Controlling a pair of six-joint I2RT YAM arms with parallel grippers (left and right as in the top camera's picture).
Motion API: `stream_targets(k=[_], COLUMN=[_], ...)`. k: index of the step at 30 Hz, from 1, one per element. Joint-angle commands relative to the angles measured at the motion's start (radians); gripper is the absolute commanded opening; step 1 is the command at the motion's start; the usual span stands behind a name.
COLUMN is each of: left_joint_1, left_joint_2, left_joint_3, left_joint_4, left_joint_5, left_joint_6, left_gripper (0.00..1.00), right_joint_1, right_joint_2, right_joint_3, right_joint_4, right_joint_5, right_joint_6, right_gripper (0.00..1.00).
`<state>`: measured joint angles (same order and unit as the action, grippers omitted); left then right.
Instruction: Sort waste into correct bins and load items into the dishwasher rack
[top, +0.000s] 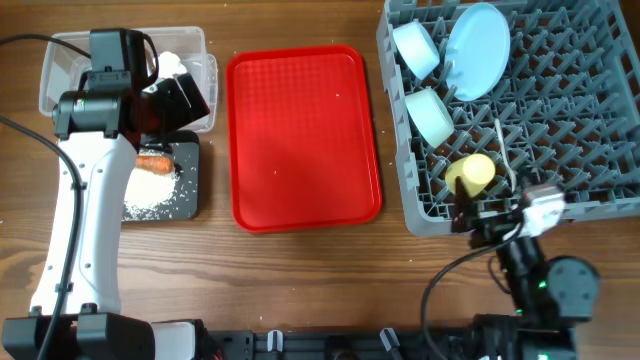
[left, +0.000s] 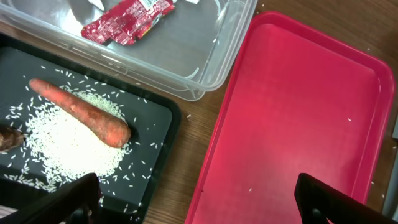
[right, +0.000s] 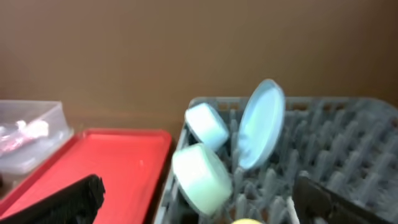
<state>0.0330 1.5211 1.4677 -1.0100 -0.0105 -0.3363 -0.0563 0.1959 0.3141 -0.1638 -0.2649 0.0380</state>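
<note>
The grey dishwasher rack (top: 590, 150) holds a pale blue plate (top: 477, 50), two mint bowls (top: 415, 48) (top: 430, 115), a yellow cup (top: 470, 173) and a white spoon (top: 503, 150). The clear tub (left: 211, 56) holds a red snack wrapper (left: 127, 20) and a white tissue (top: 172, 64). The black tray (left: 155, 118) holds a carrot (left: 81, 112), rice grains (left: 68, 146) and a brown lump (left: 7, 138). My left gripper (left: 199, 193) is wide open and empty above the gap between black tray and red tray. My right gripper (right: 199, 199) is open and empty at the rack's front edge.
The flat red serving tray (top: 300, 130) lies between the bins and the rack, with a few stray grains on it. The left arm (top: 85, 200) runs along the table's left side. The right arm's base (top: 540, 285) sits in front of the rack.
</note>
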Motion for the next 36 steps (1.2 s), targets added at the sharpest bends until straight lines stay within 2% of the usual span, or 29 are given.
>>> stream_targets(k=[1, 7, 36], left_joint_1=[0.006, 0.006, -0.019], left_joint_2=[0.0, 0.0, -0.038], left_joint_3=[0.01, 0.01, 0.01], left_joint_4=[0.002, 0.002, -0.002], left_joint_5=[-0.01, -0.01, -0.012], left_joint_6=[-0.012, -0.012, -0.009], left_gripper=[1.0, 1.0, 1.0], right_joint_1=[0.039, 0.039, 0.039], right_joint_2=[-0.129, -0.193, -0.191], right_joint_3=[-0.165, -0.311, -0.309], right_joint_4=[0.113, 0.188, 0.185], right_joint_5=[0.003, 0.048, 0.047], right_joint_6=[0.04, 0.04, 0.051], right_gripper=[1.0, 1.0, 1.0])
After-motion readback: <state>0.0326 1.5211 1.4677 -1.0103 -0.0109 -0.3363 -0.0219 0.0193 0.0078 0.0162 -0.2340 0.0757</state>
